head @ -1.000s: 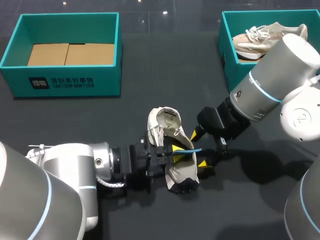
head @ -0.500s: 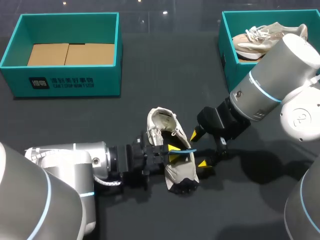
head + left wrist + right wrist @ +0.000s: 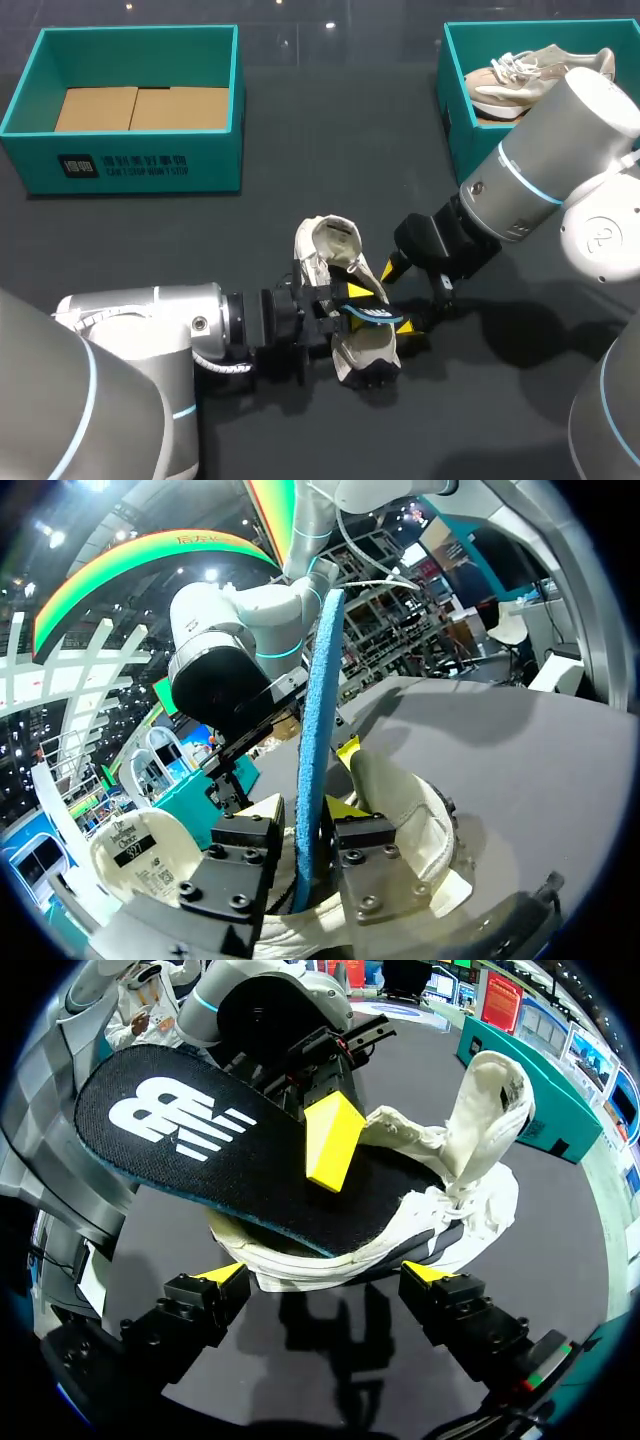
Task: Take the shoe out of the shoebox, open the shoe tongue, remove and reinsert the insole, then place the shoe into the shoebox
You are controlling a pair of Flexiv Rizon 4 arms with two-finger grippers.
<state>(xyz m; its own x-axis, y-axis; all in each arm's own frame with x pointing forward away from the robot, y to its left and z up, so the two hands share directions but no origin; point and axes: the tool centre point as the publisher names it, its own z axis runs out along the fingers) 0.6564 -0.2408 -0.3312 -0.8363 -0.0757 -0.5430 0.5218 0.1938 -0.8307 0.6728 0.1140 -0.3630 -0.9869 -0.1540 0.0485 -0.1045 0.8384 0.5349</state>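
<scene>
Shoe lies mid-table, towards the near edge, resting on its sole. Its white tongue is folded back and stands open. The black, blue-edged insole has one end down inside the shoe, while the end with the white print is raised clear of the opening.

Left gripper, coming in from the table's left side, has its fingers clamped on the insole from both faces, one yellow tip pressing on the black top surface.

Right gripper sits just beside the shoe on its right. Its fingers are spread wide, with the shoe ahead of them, and no contact is visible.

A teal shoebox holding cardboard stands at the far left corner. A second teal shoebox at the far right corner holds another beige shoe.
</scene>
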